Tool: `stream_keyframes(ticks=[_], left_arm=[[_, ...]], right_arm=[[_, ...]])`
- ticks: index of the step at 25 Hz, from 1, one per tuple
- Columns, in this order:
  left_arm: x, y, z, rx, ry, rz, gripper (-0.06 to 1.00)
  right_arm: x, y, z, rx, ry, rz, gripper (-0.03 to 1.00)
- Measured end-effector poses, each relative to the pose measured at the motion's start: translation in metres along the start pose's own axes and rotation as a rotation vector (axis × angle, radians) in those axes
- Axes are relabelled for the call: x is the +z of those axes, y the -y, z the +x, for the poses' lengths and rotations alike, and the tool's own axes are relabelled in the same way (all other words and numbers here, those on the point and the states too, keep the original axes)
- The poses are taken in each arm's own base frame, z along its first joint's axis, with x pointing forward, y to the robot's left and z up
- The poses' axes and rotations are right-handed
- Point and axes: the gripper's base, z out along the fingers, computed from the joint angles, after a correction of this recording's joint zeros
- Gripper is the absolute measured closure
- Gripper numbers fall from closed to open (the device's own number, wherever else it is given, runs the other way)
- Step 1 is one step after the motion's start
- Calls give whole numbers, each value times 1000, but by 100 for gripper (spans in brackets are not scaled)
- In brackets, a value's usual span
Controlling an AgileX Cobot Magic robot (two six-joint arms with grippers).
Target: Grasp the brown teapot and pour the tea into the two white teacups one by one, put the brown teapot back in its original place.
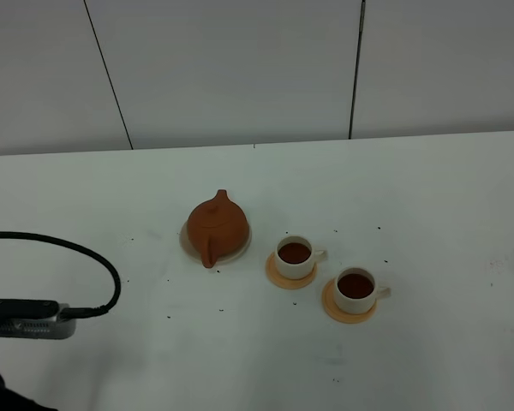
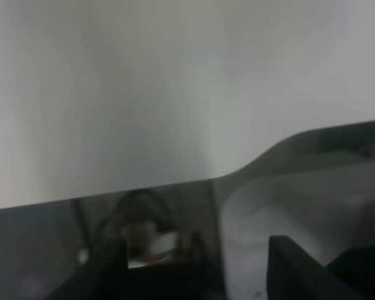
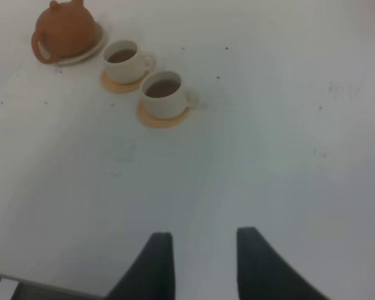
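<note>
On saucer (image 1: 189,246): teapot (image 1: 216,224) (teacups (image 1: 295,256) full)

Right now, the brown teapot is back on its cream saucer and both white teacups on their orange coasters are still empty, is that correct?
Not quite. The brown teapot does sit on its cream saucer, and the white teacups stand on orange coasters, but both cups already hold dark tea. The exterior high view shows this, and the right wrist view confirms it.

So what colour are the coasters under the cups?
Orange coasters, clearest in the exterior high view.
</note>
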Motion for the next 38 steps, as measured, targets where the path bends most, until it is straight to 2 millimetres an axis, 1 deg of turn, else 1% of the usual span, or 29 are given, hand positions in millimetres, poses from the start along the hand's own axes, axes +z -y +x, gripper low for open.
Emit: stream_keyframes(ticks=[5, 9, 13, 18, 27, 38], left_arm=[[4, -15, 24, -78, 30, 19, 39], [5, -20, 41, -130, 119, 21, 39], [8, -23, 53, -157, 184, 19, 39], [-1, -26, 64, -149, 285, -1, 39], [-19, -22, 92, -148, 509, -25, 39], [-31, -16, 130, -149, 769, -51, 39]], right_arm=[[0, 0, 0, 0, 0, 0, 72], [0, 0, 0, 0, 0, 0, 72], [0, 0, 0, 0, 0, 0, 72], [0, 0, 0, 0, 0, 0, 72], [0, 0, 0, 0, 0, 0, 72], [0, 0, 0, 0, 0, 0, 72]])
